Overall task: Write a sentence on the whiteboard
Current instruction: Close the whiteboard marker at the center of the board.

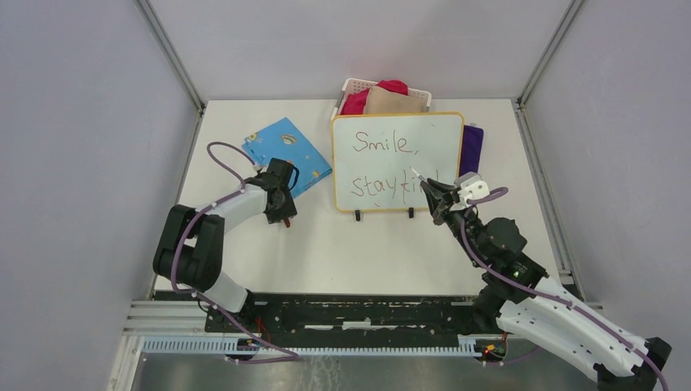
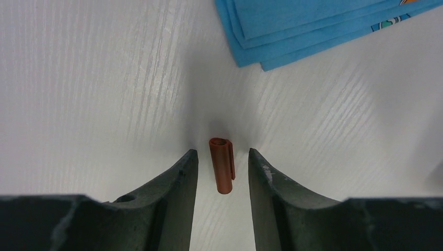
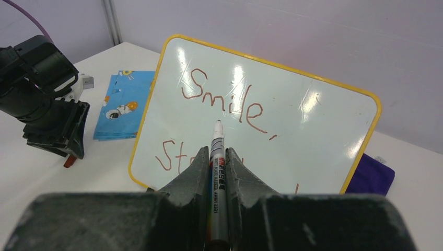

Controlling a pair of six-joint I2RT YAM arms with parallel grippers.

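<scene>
Marker [image 3: 217, 180] clamped in right gripper [image 3: 215, 152], tip toward whiteboard [image 3: 313, 136] — sentence [image 3: 224, 99] line 2 likely finished. Left gripper [image 2: 220, 152] apart around cap [image 2: 221, 170], for recapping.

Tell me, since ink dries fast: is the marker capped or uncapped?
Uncapped: the marker in the right gripper shows a bare tip; a red cap lies on the table inside the open left gripper.

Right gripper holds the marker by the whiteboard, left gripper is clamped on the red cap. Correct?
No. The left gripper is open: the left wrist view shows the red cap between its jaws with a gap on each side. The right gripper does hold the marker by the whiteboard.
</scene>
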